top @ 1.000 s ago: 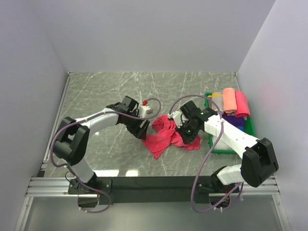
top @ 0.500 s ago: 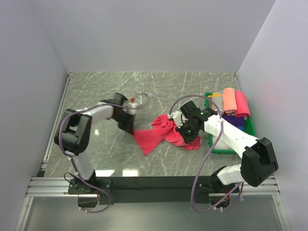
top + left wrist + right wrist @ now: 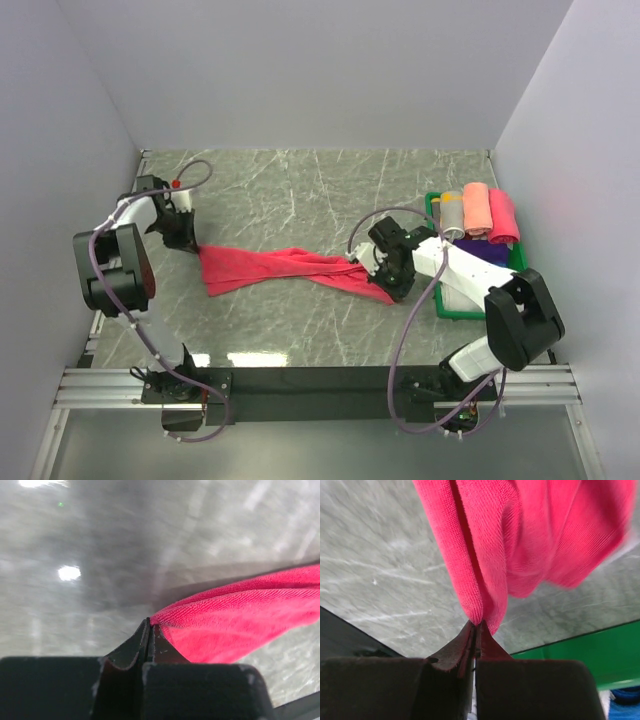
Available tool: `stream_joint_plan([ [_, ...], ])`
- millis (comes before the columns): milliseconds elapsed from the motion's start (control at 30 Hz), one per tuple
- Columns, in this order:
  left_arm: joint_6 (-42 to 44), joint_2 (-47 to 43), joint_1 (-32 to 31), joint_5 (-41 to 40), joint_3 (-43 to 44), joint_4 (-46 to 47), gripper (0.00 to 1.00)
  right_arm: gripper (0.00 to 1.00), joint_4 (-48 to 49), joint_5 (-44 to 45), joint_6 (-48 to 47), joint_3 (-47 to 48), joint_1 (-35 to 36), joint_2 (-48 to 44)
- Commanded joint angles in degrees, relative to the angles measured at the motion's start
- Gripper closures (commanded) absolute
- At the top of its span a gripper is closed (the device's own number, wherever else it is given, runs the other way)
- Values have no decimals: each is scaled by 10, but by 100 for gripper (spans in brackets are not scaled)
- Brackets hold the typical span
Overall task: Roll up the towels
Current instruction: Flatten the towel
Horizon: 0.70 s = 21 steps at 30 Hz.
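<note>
The red towel (image 3: pixel 270 267) was a crumpled heap mid-bench (image 3: pixel 300 190) a second ago. Now it's dragged into a long twisted strip running 9 o'clock to 3 o'clock, ending near the green tray (image 3: pixel 431 198) with the rolled towels (image 3: pixel 476 208). That's because the left end effector (image 3: pixel 187 242) pinched a corner and hauled it to 9, while the right end effector (image 3: pixel 384 278) is clamped on the other end, so I'd guess it's still spreading, no rolling yet.
</note>
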Motion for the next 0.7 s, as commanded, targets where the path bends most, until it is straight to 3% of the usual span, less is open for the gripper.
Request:
stream_joint_plan([
  [0,6,37,28,-1,65,-3,99,100,-7,20,-29,-7,8,4],
  [67,16,45,30,6,82,-11,99,96,-19,0,-27,11,22,8],
  [100,20,51,30,10,98,-16,99,86,-31,-8,-26,20,28,9],
  [133,34,54,31,20,107,-23,96,67,-36,-25,-24,40,36,7],
  [167,41,58,30,28,117,-50,92,61,-42,-36,-17,52,36,3],
  [200,52,62,31,35,135,-65,87,56,-46,-48,-10,65,35,-1],
  [233,62,61,34,56,139,-81,74,51,-50,-55,-4,86,32,-5],
  [267,74,55,35,56,140,-94,68,48,-51,-68,9,93,22,-21],
  [400,85,-3,42,50,102,-105,52,48,-46,-95,39,124,-38,-33],
  [533,88,-36,45,66,68,-119,51,56,-42,-90,59,149,-85,16],
  [667,79,-50,46,92,44,-124,50,57,-31,-75,87,162,-94,62],
])
